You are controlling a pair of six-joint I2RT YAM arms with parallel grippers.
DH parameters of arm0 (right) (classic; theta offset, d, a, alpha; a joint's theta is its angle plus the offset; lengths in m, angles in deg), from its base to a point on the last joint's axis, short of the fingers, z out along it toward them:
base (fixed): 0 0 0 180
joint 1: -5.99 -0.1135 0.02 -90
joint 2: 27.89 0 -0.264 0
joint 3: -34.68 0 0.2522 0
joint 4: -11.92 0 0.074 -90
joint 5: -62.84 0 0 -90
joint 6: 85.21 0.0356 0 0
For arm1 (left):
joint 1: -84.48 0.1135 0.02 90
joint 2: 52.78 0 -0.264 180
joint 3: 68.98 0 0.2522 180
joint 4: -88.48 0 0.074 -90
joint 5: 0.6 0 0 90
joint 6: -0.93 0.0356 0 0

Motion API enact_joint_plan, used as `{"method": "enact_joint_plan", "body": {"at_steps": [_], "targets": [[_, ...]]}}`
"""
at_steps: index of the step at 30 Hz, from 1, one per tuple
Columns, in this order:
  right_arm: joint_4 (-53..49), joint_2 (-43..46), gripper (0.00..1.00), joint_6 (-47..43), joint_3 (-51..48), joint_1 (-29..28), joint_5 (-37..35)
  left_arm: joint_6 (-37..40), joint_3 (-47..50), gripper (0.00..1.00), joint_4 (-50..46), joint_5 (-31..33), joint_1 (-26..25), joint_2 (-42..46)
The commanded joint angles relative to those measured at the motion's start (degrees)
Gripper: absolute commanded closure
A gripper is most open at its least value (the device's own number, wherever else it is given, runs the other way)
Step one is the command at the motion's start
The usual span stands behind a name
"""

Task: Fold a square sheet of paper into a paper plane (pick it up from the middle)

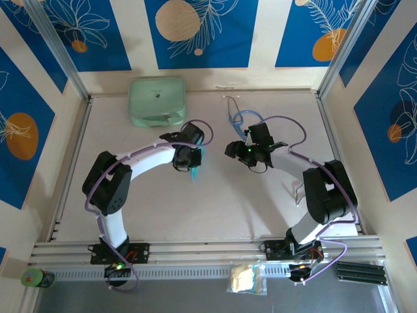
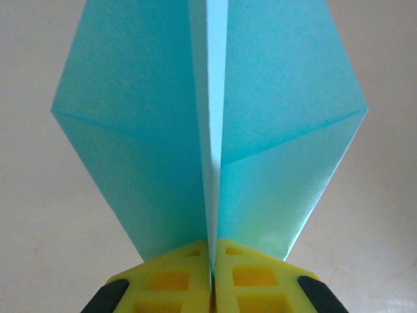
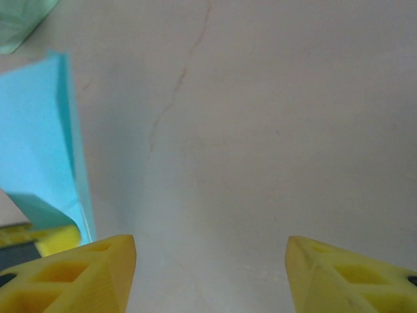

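Blue-and-cream floral panels wall in a pale table (image 1: pixel 195 215) where, seen from above, two arms curl inward from their bases at the near edge. The left arm arcs up and to the right, its left gripper (image 1: pixel 189 160) pointing down at mid-table with the light-blue paper plane (image 1: pixel 196 173) at its tip. The right arm bends left, with the right gripper (image 1: pixel 238 151) just across from it, near a blue-tubed stethoscope (image 1: pixel 236 119). A mint-green case (image 1: pixel 156 101) sits at the far side. Left wrist camera: yellow fingers (image 2: pixel 247 280) are pressed together on the plane's central fold, creased flaps spreading to either side. Right wrist camera: the jaws stand wide apart with only bare table between them, and the plane's edge is off to the left.
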Motion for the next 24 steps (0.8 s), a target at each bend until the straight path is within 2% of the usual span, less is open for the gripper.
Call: {"method": "enact_joint_plan", "body": {"at_steps": [1, 9, 24], "targets": [[0.8, 1.88, 0.36, -0.8, -1.39, -0.21, -1.45, 2.81, -3.89, 0.9, -4.9, 2.42, 0.67, -3.88], [0.5, 1.62, 0.35, -0.78, -1.01, -0.17, -1.08, 2.6, -9.22, 0.86, -7.12, 2.8, 1.03, -9.12], [0.36, -0.06, 0.36, -0.52, 0.18, -0.01, 0.94, 1.87, -10.03, 0.81, -7.16, 0.84, 0.99, -12.34]]}}
